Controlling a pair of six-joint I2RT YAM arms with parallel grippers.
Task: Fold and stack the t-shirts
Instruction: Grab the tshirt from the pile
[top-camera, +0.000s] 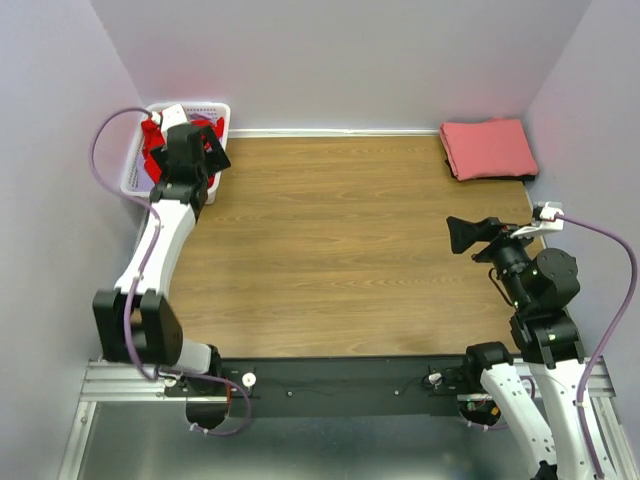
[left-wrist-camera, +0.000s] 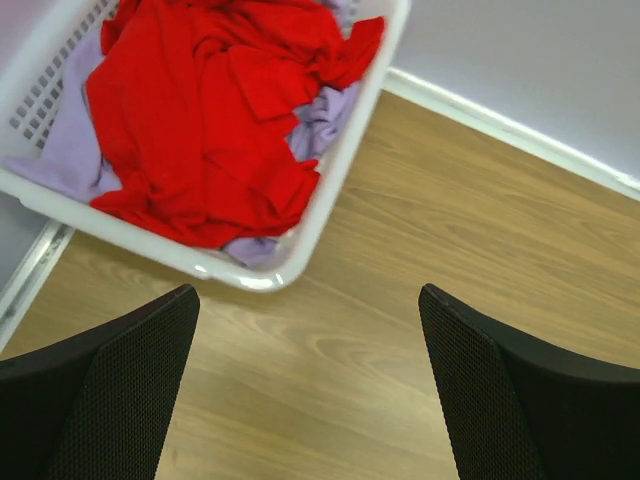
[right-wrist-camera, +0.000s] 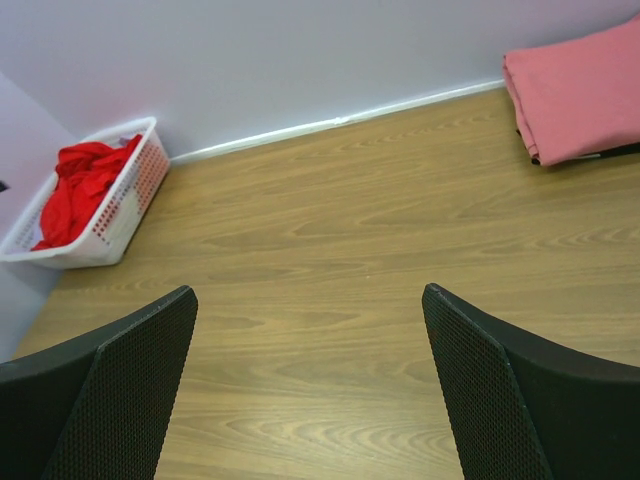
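Far left corner of worktop (top-camera: 340, 250): white lattice basket (left-wrist-camera: 335, 175), red t-shirt (left-wrist-camera: 200, 110) crumpled on top inside it, no clear axis. Lavender t-shirt (left-wrist-camera: 322, 115) under it, showing at the sides. Left hand (left-wrist-camera: 310, 300) hovers just outside the basket's near rim, fingers spread wide, empty. Far right corner: salmon-pink t-shirt (top-camera: 488, 148) folded flat, long axis roughly along the back wall. Right hand (right-wrist-camera: 310, 300) over bare wood, spread, empty, well apart from the pink one.
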